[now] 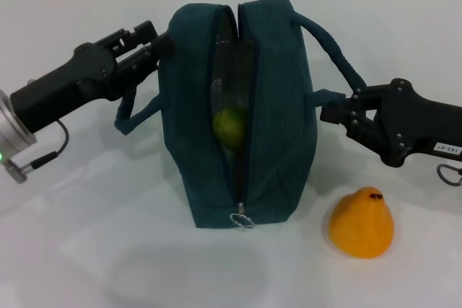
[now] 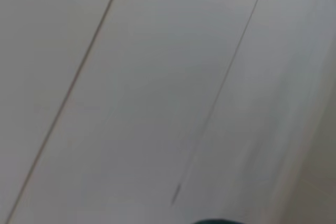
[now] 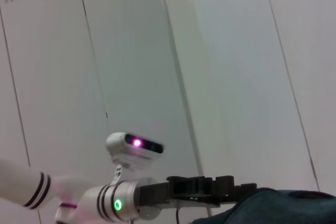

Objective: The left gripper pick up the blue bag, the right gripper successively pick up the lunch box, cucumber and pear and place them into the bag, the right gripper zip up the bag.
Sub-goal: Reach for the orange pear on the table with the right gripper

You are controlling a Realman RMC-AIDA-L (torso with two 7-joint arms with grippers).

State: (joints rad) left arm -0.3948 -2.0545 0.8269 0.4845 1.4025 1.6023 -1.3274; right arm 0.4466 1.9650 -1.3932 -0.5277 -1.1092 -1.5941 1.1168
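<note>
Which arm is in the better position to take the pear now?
The right. The right gripper hangs just above and behind the pear, on the same side of the blue bag. The left gripper is at the bag's far side, opening beside its handle.

left hand (image 3: 247, 190) at the blue bag (image 3: 283, 208), white cabinet (image 3: 131, 61) behind

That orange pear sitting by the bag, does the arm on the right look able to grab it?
Probably yes. The pear sits in the open beside the blue bag, just below the right pincer, with nothing between them.
</note>
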